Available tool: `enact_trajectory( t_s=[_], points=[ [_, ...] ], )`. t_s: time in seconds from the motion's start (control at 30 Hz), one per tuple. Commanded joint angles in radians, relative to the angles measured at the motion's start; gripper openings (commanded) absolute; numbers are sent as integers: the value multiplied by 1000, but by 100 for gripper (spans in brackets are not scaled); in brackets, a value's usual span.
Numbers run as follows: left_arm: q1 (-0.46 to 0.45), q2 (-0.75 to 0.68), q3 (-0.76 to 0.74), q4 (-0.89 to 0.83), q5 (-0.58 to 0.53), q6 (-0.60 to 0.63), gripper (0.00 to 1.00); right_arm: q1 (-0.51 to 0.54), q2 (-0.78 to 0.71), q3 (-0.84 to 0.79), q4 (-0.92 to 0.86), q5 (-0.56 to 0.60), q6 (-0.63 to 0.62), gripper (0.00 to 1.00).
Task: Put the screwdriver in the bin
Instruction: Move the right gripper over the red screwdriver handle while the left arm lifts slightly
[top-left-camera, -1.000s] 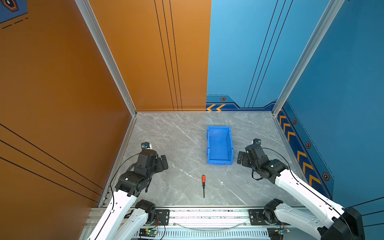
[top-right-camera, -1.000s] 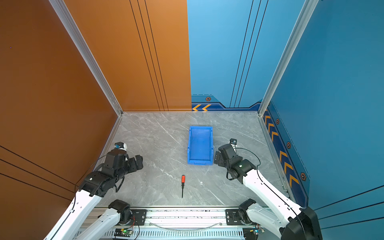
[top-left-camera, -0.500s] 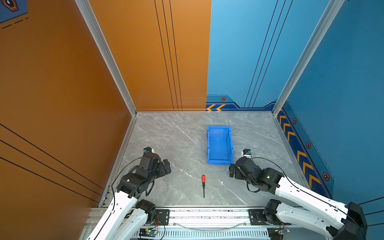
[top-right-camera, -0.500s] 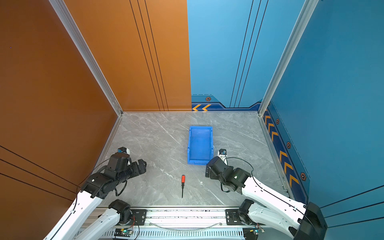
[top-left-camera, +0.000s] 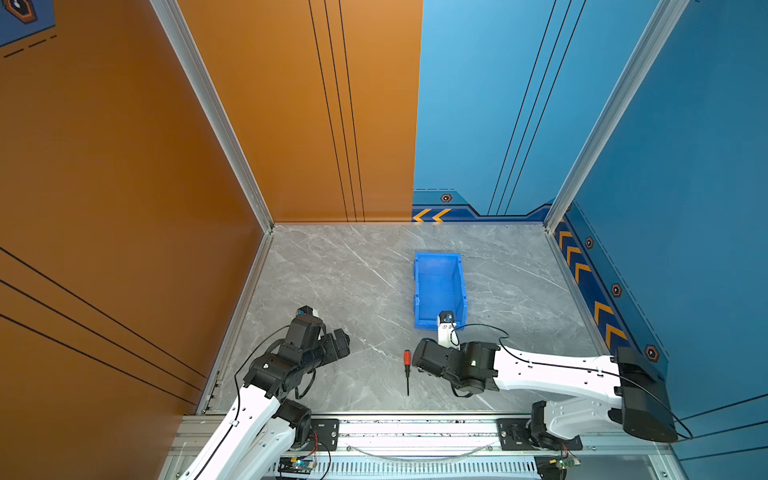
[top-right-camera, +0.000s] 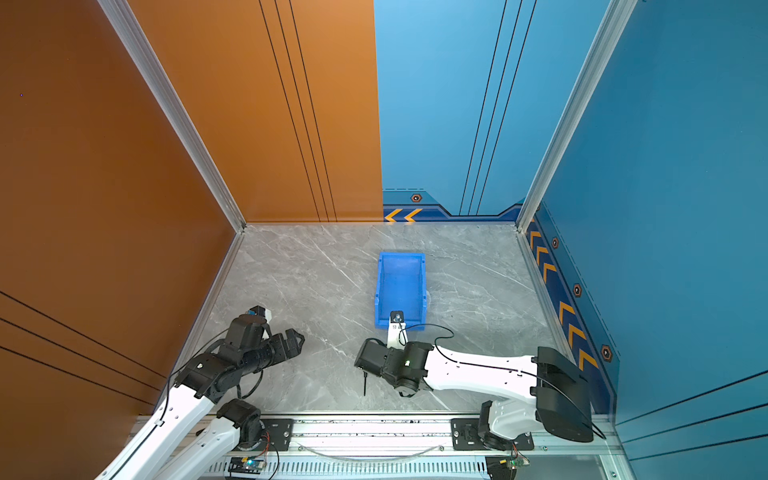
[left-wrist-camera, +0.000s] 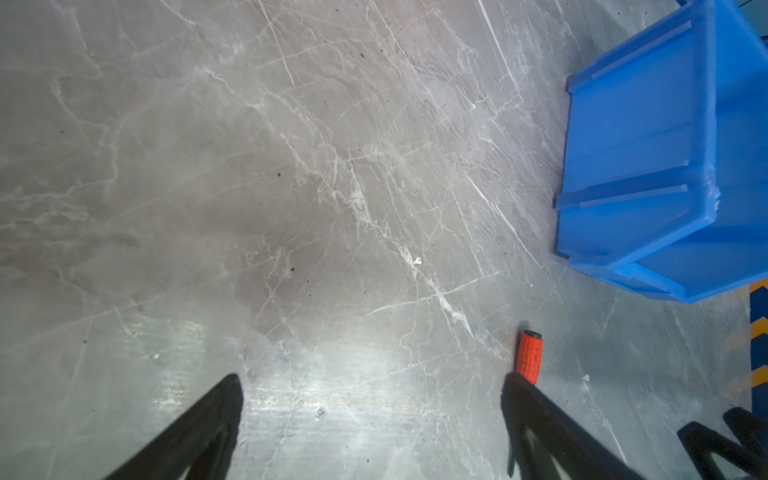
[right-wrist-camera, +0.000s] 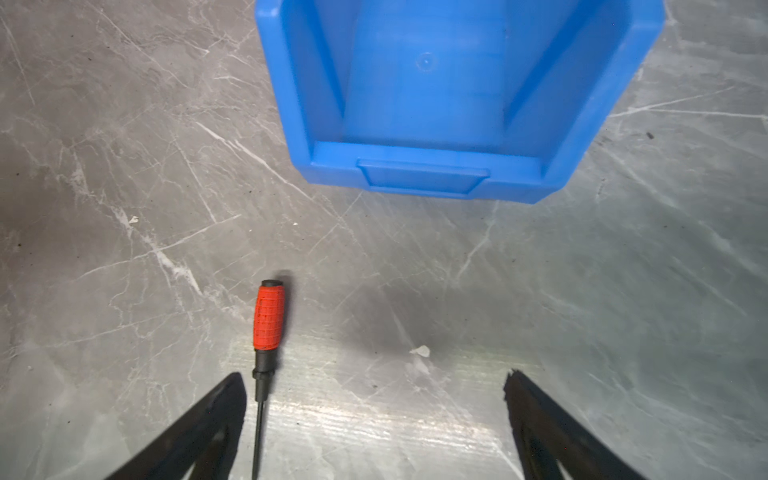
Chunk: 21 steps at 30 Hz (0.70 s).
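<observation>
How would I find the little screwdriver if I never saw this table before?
Find the bright blue bin on the grey marble table. Just in front of its low lipped end, nearer the robot, the screwdriver lies flat on the marble. It is the only red-orange thing there, with a black collar and a thin dark shaft.

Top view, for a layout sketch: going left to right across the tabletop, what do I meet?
In a top view: left end effector → screwdriver → bin, on the marble table.
</observation>
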Motion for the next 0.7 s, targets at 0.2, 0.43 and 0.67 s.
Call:
enact_trajectory(
  t_s=[0.2, 0.43, 0.67],
  points=[
    [-1, -33, -16, 43, 26, -19, 98, -16, 145, 58, 95, -66, -3, 92],
    [-9, -52, -18, 42, 17, -19, 98, -43, 250, 103, 170, -136, -61, 80],
    [-18, -44, -20, 42, 7, -18, 98, -73, 304, 114, 228, -202, -90, 73]
  ],
)
